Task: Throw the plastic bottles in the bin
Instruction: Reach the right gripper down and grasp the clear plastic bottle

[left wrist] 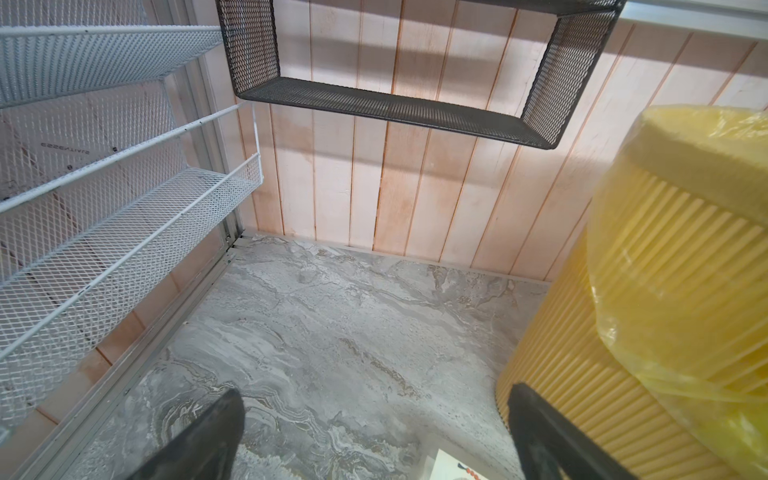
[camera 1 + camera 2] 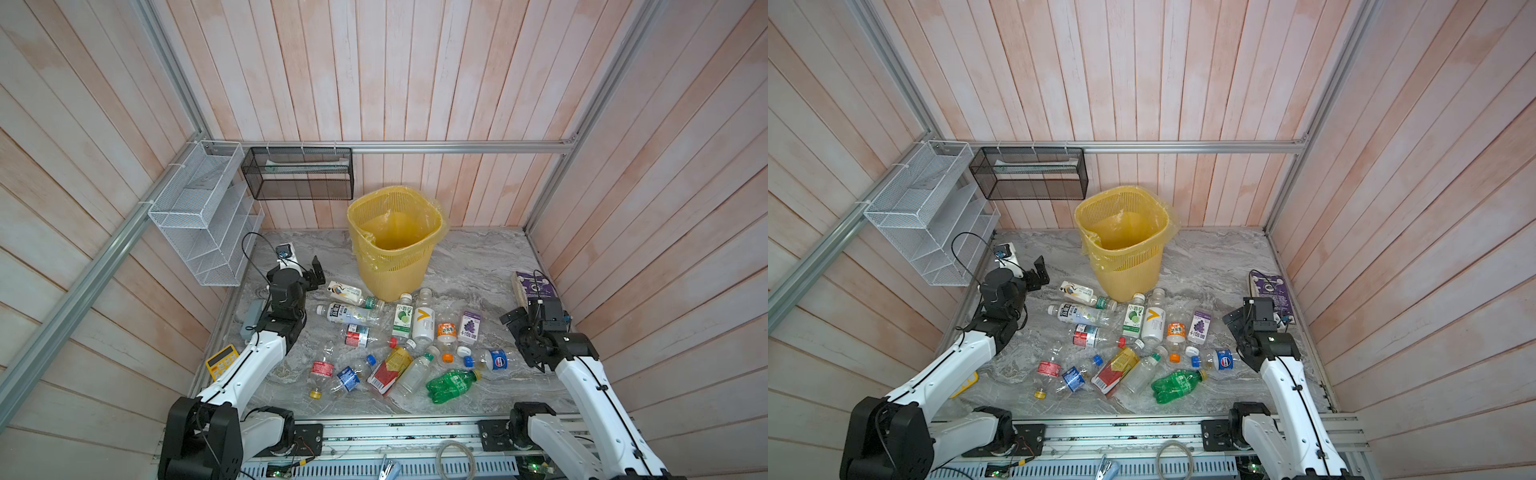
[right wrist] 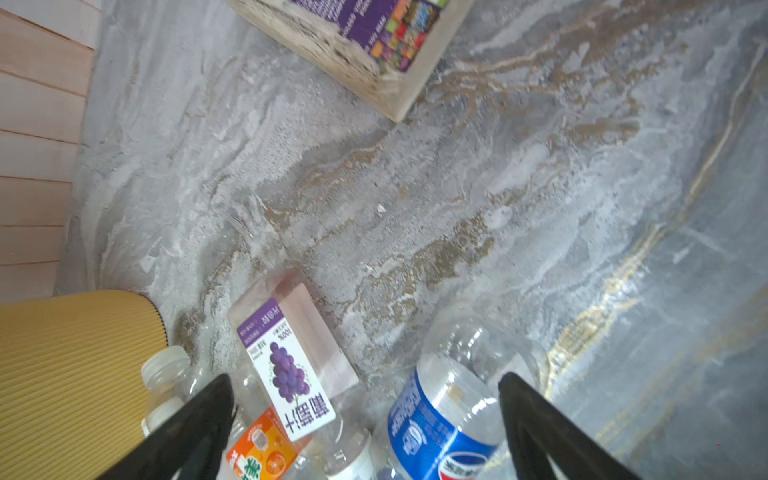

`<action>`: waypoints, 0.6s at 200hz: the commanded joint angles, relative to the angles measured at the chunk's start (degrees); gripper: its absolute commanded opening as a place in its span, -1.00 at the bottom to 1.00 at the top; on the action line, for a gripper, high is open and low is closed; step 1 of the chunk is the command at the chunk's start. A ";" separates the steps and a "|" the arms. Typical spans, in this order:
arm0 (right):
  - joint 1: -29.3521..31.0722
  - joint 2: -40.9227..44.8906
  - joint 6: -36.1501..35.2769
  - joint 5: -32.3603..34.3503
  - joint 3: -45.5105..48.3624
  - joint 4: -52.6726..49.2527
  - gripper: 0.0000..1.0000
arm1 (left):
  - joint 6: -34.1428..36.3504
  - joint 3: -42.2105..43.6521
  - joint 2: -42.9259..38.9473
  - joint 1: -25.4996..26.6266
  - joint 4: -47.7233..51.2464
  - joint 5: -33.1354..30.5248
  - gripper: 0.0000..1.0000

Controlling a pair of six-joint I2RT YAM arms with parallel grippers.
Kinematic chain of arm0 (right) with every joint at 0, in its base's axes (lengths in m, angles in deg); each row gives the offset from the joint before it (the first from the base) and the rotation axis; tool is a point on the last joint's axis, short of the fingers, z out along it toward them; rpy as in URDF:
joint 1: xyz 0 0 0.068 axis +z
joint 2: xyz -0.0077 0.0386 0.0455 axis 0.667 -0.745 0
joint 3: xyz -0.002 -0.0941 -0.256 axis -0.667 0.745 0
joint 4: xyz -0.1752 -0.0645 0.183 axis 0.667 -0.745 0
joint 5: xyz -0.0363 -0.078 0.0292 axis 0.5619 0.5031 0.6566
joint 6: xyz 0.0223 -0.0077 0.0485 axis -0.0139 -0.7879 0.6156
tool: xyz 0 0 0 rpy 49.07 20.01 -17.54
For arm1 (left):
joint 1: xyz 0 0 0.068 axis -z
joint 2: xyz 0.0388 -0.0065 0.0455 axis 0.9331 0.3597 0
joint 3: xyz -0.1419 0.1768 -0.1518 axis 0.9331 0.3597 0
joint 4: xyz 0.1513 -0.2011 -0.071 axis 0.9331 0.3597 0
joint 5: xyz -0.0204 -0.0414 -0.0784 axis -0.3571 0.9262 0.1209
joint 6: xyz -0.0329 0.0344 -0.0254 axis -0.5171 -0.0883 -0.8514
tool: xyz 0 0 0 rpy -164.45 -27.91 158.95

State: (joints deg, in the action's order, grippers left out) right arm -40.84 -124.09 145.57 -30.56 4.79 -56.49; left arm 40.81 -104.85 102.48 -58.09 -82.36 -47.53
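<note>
The plastic bottles (image 2: 423,324) lie scattered across the marbled worktop (image 2: 478,257), filling the lower middle of both top views. Most are clear and on their sides; one green bottle (image 2: 453,384) lies lowest in the frame, and small cartons and loose caps lie among them. None appears to be in the bin (image 2: 395,274) yet. The bin stands upright at the centre, just above the scatter, its liner draped over the rim, and the nearest bottles lie close to its base. The right claw (image 3: 365,377), at the right of both top views, has its jaws wide apart and holds nothing. Its wrist view shows it poised near a blue-labelled bottle (image 3: 440,428) and a grape carton (image 3: 291,370). The left claw (image 1: 374,390), at the left of both top views, is likewise spread and empty, beside the bin's wall and facing bare worktop. A purple book (image 2: 534,284) lies at the right edge, a yellow calculator (image 2: 222,360) at lower left under the left arm, and a white wire rack (image 2: 199,216) and a black mesh basket (image 2: 297,174) hang at upper left. Likely hazards: a smooth, light, round bottle may roll or slip from the closing jaws; crowding may make a finger push neighbours aside; a carry held too low could strike the tall rim, snag the liner or tip the bin.
</note>
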 commanded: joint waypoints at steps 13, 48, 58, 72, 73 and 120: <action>0.36 1.77 4.28 -4.48 4.74 -5.28 0.94 | 1.67 -1.54 -1.68 0.24 2.21 -0.91 1.00; 2.62 1.16 5.95 -5.52 8.02 -1.81 0.89 | 2.25 -3.21 -1.79 0.47 3.99 -1.44 1.00; 3.25 0.27 5.91 -5.73 8.93 -0.58 0.89 | 2.25 -3.42 -1.83 0.62 4.42 -1.57 1.00; 4.03 -1.20 6.00 -6.44 10.21 1.75 0.88 | 2.16 -3.52 -2.01 0.81 4.85 -1.79 1.00; 4.07 -1.34 5.97 -6.51 10.29 1.88 0.88 | 2.16 -3.52 -2.04 0.88 4.87 -1.83 1.00; 4.65 -6.58 5.83 -3.74 12.92 8.00 0.67 | 2.16 -4.12 -2.76 1.27 6.71 -2.58 1.00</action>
State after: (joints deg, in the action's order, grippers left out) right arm -36.49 -129.11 150.86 -36.20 16.81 -52.36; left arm 42.15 -107.02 100.97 -57.10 -77.64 -49.06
